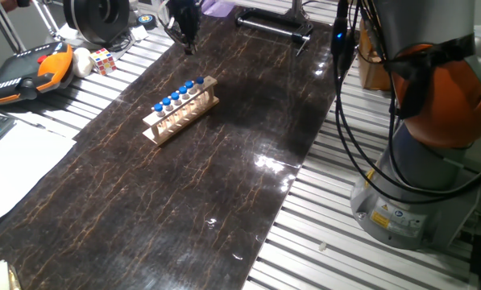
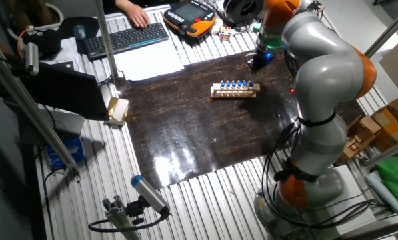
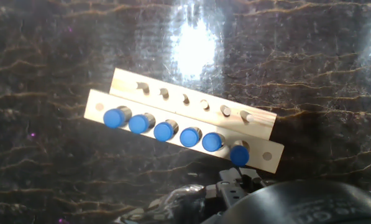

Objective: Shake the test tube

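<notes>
Hovering above wooden rack (image 3: 185, 124), gripper (image 1: 188, 42) carries nothing; jaws shut. Test tube (image 3: 239, 155) sits upright in end hole, blue cap up, likely easiest pick for shaking.

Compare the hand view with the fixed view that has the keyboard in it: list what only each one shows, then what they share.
Only the hand view: the rack's top from above and a second row of small holes.

Only the keyboard view: the robot arm, a keyboard with a person's hand on it, a small wooden block at the mat's edge.

Both: the wooden rack of tubes, six blue caps in a row, standing on the dark mat.
</notes>
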### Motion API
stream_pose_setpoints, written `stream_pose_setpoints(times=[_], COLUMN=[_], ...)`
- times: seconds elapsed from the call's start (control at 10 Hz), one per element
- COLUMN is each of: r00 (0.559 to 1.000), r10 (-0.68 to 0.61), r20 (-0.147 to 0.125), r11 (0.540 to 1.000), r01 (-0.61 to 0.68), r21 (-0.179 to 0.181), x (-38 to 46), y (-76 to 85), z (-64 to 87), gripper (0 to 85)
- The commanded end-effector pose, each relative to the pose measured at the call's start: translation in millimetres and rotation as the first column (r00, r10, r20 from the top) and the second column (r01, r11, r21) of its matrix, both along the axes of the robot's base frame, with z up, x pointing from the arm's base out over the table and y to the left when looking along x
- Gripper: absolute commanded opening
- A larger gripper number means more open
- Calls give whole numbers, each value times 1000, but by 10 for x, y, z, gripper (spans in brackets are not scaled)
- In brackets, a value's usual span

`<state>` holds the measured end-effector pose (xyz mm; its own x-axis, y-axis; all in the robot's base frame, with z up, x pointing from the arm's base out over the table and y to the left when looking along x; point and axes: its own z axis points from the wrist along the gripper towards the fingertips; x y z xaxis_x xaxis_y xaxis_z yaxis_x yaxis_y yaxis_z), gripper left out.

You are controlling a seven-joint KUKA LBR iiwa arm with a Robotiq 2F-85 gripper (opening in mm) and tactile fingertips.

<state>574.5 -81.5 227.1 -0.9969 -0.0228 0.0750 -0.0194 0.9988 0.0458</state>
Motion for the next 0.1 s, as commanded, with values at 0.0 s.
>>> stream_pose_setpoints(times=[0.0], r00=[1000], r10=[-2], r20=[0], r11=[1000], r01=[2], r21=[1], x=[-2], y=[-3], z=[3], gripper=[7])
